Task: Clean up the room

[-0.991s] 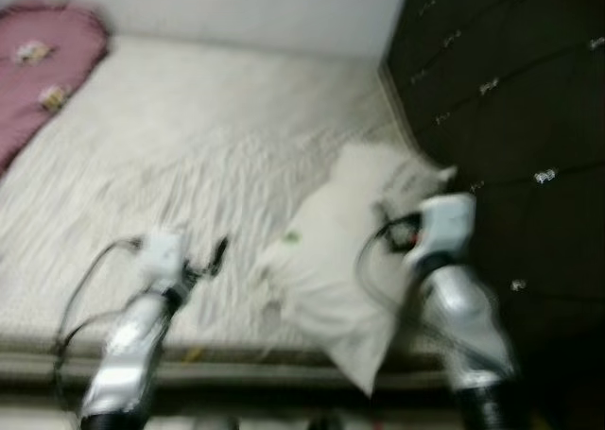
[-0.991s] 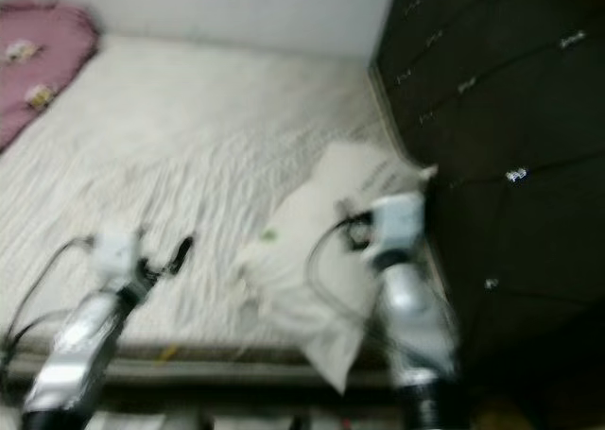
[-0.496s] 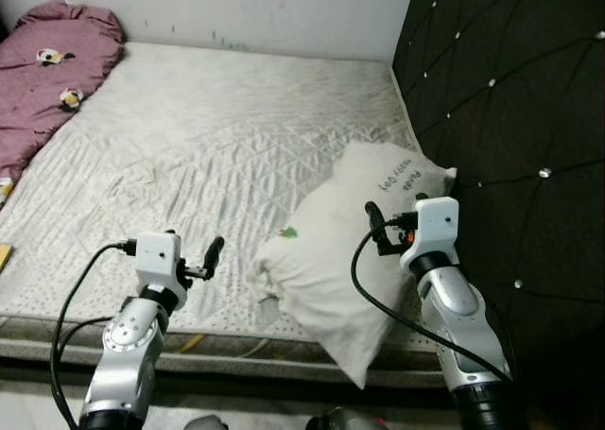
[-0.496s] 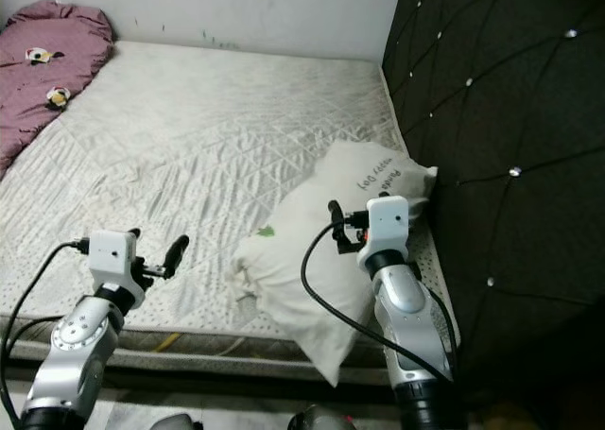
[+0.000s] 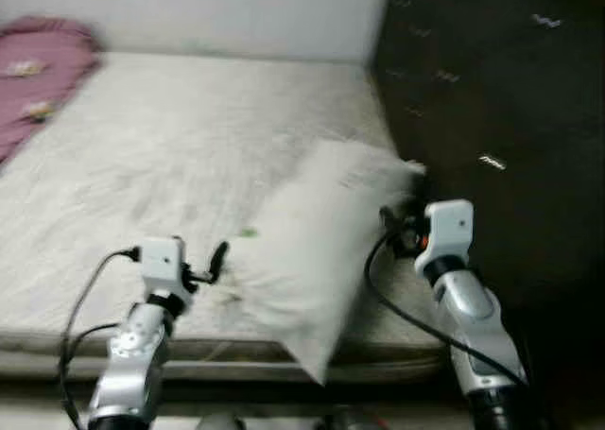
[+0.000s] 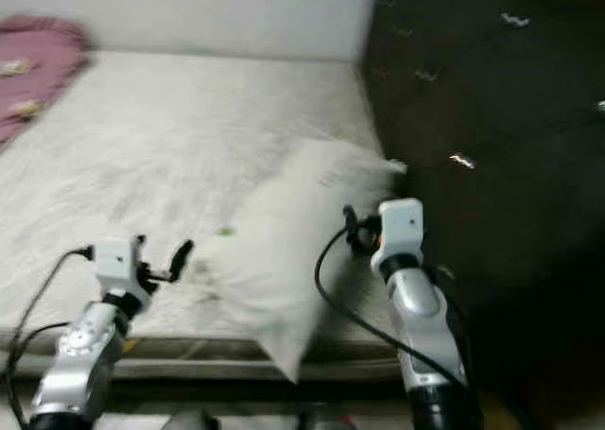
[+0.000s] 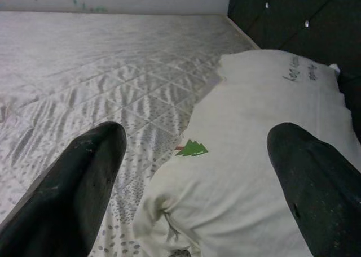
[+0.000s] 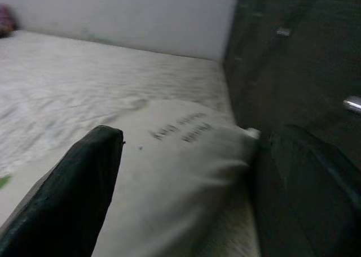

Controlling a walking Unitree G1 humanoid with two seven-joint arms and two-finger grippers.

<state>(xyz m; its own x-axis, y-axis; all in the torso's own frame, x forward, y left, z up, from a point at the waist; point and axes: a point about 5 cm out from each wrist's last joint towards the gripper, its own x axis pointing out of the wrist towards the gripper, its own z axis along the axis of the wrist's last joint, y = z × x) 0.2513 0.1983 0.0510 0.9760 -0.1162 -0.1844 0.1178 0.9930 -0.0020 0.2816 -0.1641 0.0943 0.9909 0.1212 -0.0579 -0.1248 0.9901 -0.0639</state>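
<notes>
Wide quilted white bed (image 5: 161, 146) against a pale wall, dark tufted headboard (image 5: 492, 90) on the right, pink bedding (image 5: 38, 71) at far left. White pillow (image 5: 312, 232) on the bed's near right corner, long axis running from the front edge up toward the headboard. Left pincer (image 7: 186, 183) wide open, empty, pillow ahead; right pincer (image 8: 186, 172) likewise spread, empty, above the pillow's headboard end.

A bed with a white quilted mattress (image 5: 161, 146) carries a white pillow (image 5: 312, 241), printed with a small green tree and lying ahead of both sets of jaws against the dark tufted headboard (image 5: 492, 99), and a pink blanket (image 5: 38, 71) far beyond the left jaws.
</notes>
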